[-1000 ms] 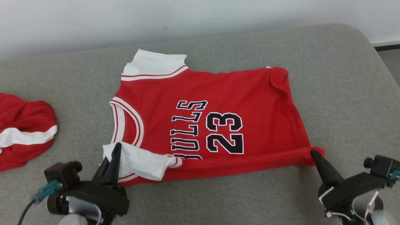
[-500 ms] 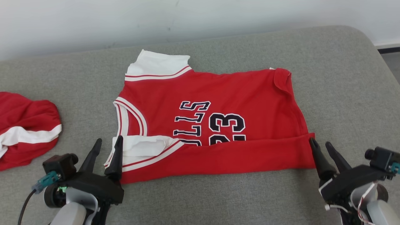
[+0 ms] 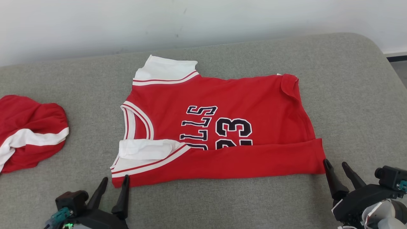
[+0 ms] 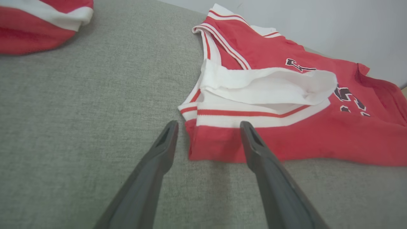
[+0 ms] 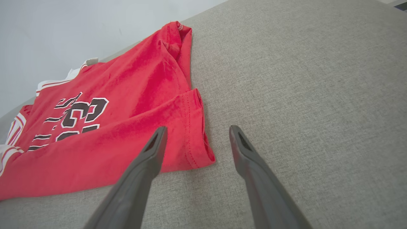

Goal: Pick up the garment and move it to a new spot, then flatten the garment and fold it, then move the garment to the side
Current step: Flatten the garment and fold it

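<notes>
The garment [image 3: 222,127] is a red basketball jersey with white trim and black lettering, lying on the grey cushion with its near long edge folded over onto the print. My left gripper [image 3: 114,183] stands open just below the jersey's near left corner, holding nothing. In the left wrist view the open left gripper [image 4: 208,125] frames that red and white corner [image 4: 216,143]. My right gripper [image 3: 336,164] is open beside the near right corner. The right wrist view shows the right gripper [image 5: 197,129] astride the hem corner [image 5: 197,149], apart from it.
A second red and white garment [image 3: 28,130] lies bunched at the cushion's left edge. The grey cushion [image 3: 349,95] ends at a pale wall behind and rounds off at the right. Bare cushion runs along the front.
Both grippers let go of the jersey's near edge and opened, then drew back toward me. The lifted edge now lies folded over the lettering. The head camera shifted slightly.
</notes>
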### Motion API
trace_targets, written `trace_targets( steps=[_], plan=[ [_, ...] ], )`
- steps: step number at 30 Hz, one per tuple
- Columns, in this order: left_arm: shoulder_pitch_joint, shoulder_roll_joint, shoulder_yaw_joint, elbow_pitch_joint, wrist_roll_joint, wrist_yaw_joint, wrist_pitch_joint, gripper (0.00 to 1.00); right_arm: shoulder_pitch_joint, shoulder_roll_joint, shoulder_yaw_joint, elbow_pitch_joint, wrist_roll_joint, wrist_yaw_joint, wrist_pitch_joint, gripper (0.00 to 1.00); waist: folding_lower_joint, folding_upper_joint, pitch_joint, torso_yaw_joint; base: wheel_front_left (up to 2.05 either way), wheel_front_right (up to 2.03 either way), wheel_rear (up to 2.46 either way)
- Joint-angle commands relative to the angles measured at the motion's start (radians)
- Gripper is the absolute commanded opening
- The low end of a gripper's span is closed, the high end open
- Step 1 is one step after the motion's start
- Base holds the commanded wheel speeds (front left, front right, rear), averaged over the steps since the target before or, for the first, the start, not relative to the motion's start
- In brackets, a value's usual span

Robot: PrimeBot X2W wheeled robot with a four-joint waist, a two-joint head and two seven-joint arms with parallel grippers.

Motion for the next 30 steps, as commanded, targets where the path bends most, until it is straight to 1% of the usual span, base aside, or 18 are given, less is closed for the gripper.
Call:
trace_targets(
  steps=[1,9,10,11,12,13,14,16,21,25,26,27,30],
  plan=[
    [0.004,0.001,-0.003,0.006,0.009,0.001,-0.001,1.00,-0.014,0.001,0.001,0.011,-0.006,0.000,-0.008,1.00,0.0000,-0.0001,0.004,0.002,0.00,0.00,0.00],
    [-0.054,-0.021,-0.024,0.085,0.003,-0.012,0.022,1.00,-0.102,0.033,0.036,0.163,-0.010,0.000,-0.022,1.00,0.0000,-0.0001,0.034,0.012,0.00,0.00,0.00],
    [-0.062,-0.027,-0.025,0.099,-0.004,-0.015,0.026,1.00,-0.111,0.038,0.045,0.184,-0.004,0.000,-0.022,0.75,0.0000,-0.0001,0.036,0.014,0.00,0.00,0.00],
    [-0.069,-0.031,-0.026,0.112,-0.007,-0.020,0.027,0.84,-0.120,0.044,0.053,0.201,0.001,0.000,-0.024,0.40,0.0000,-0.0001,0.036,0.017,0.00,0.00,0.00],
    [-0.076,-0.035,-0.029,0.123,-0.009,-0.022,0.027,0.50,-0.129,0.047,0.061,0.215,0.005,0.000,-0.029,0.03,0.0000,-0.0001,0.036,0.019,0.00,0.00,0.00],
    [-0.082,-0.039,-0.029,0.134,-0.012,-0.028,0.026,0.02,-0.135,0.049,0.067,0.228,0.010,0.000,-0.036,0.00,0.0000,-0.0001,0.033,0.022,0.00,0.00,0.00],
    [-0.086,-0.043,-0.032,0.145,-0.014,-0.031,0.025,0.00,-0.139,0.051,0.073,0.241,0.017,0.000,-0.046,0.00,0.0000,-0.0001,0.027,0.025,0.00,0.00,0.00],
    [-0.090,-0.048,-0.031,0.162,-0.020,-0.040,0.019,0.00,-0.143,0.053,0.091,0.253,0.027,0.000,-0.070,0.00,0.0000,-0.0001,0.011,0.030,0.00,0.00,0.00],
    [-0.067,-0.041,-0.010,0.177,-0.032,-0.046,0.003,0.00,-0.124,0.032,0.135,0.256,0.048,0.000,-0.111,0.00,0.0000,-0.0001,-0.048,0.047,0.00,0.00,0.00],
    [-0.014,-0.039,0.000,0.154,-0.036,-0.045,-0.003,0.00,-0.083,0.015,0.161,0.223,0.078,0.000,-0.126,0.00,0.0000,-0.0001,-0.094,0.066,0.00,0.00,0.00],
    [0.025,-0.040,0.008,0.131,-0.042,-0.040,-0.006,0.00,-0.051,0.005,0.168,0.198,0.088,0.000,-0.123,0.00,0.0000,-0.0001,-0.111,0.073,0.00,0.00,0.00],
    [0.025,-0.040,0.008,0.131,-0.042,-0.040,-0.006,0.00,-0.051,0.005,0.168,0.198,0.088,0.000,-0.123,0.00,0.0000,-0.0001,-0.111,0.073,0.00,0.00,0.00],
    [0.093,-0.042,0.017,0.083,-0.043,-0.028,-0.009,0.00,0.008,-0.012,0.168,0.151,0.098,0.000,-0.114,0.00,0.0000,-0.0001,-0.130,0.083,0.00,0.00,0.00]
  ],
)
